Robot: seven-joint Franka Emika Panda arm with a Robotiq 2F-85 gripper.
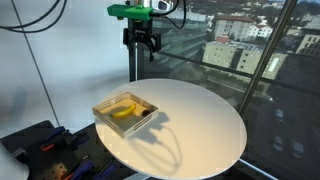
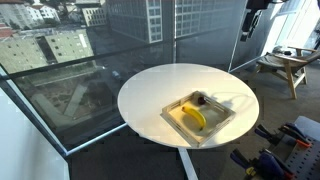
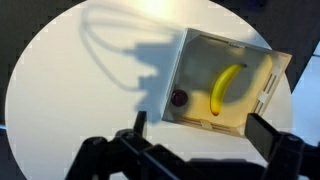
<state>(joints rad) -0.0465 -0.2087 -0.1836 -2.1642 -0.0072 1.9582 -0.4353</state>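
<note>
The gripper point(image 1: 141, 44) hangs high over the round white surface point(image 1: 205, 125), well apart from everything on it. In the wrist view the two fingers point(image 3: 139, 126) stand wide apart with only air between them, so the gripper holds nothing.

The nearest thing is a banana point(image 3: 226, 88). It lies flat inside a shallow open box point(image 3: 262, 97), and in the wrist view this box sits toward 2 o'clock on the surface. The banana's long axis runs from about 1 o'clock to 7 o'clock, with its curve bowing toward 10 o'clock. A small dark round fruit point(image 3: 179, 98) rests in the same box at 9 o'clock from the banana, apart from it.

I judge the banana to be light and a little soft. Its skin is smooth and bruises easily, so a gentle squeeze seems right. The best place to take hold looks like the thick middle, across the short width. The box walls are low and probably leave room for the fingers on both sides.
</note>
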